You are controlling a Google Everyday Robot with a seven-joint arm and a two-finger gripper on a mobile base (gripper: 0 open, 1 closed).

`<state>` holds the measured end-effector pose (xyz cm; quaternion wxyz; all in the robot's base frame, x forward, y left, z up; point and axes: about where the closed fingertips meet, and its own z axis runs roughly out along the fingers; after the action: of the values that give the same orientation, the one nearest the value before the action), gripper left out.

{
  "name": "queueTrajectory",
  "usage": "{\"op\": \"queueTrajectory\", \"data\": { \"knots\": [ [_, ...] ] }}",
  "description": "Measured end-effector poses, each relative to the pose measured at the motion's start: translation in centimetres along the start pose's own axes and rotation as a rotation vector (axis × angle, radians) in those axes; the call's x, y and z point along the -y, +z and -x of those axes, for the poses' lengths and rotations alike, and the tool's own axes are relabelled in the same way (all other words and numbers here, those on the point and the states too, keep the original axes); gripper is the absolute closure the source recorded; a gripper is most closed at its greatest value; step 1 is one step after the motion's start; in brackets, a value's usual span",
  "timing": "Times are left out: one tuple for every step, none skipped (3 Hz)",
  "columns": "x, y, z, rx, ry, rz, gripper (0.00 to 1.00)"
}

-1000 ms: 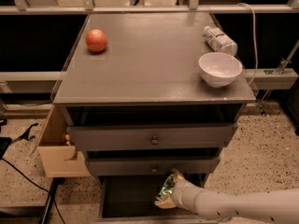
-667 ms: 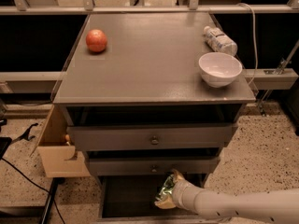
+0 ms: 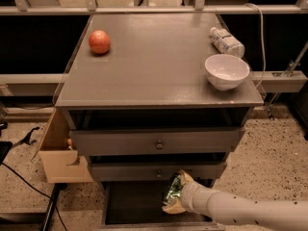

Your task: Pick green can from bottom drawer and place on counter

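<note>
- One gripper [image 3: 176,194] grasps the green can [image 3: 169,195] at the open bottom drawer [image 3: 134,207].
- Next move, I judge: lift it clear, up to the counter [image 3: 154,66].

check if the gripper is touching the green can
Touching. The camera view shows the gripper, over the open bottom drawer, with its tan fingers pressed against the green can, no gap between them.

1. The grey desk [image 3: 159,76] carried 3 things.
2. A reddish-orange round fruit [image 3: 99,42] sat near its back left corner.
3. A clear bottle [image 3: 226,41] lay on its side at the back right.
4. A white bowl [image 3: 226,71] stood upright just in front of the bottle.
5. The claw [image 3: 174,203] was below, at the bottom drawer [image 3: 134,206], clasping the green can [image 3: 171,192].
</note>
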<state>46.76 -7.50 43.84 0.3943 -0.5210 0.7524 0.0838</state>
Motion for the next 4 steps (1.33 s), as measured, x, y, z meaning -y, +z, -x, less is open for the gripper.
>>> {"op": "queueTrajectory", "data": {
  "knots": [
    [1.4, -5.1, 3.0, -0.013, -0.081, 0.040, 1.00],
    [3.0, -9.2, 5.6, -0.047, -0.144, 0.074, 1.00],
    [1.1, -9.5, 4.9, -0.073, -0.146, 0.151, 1.00],
    [1.2, -9.6, 5.0, -0.068, -0.138, 0.151, 1.00]
  ]
}}
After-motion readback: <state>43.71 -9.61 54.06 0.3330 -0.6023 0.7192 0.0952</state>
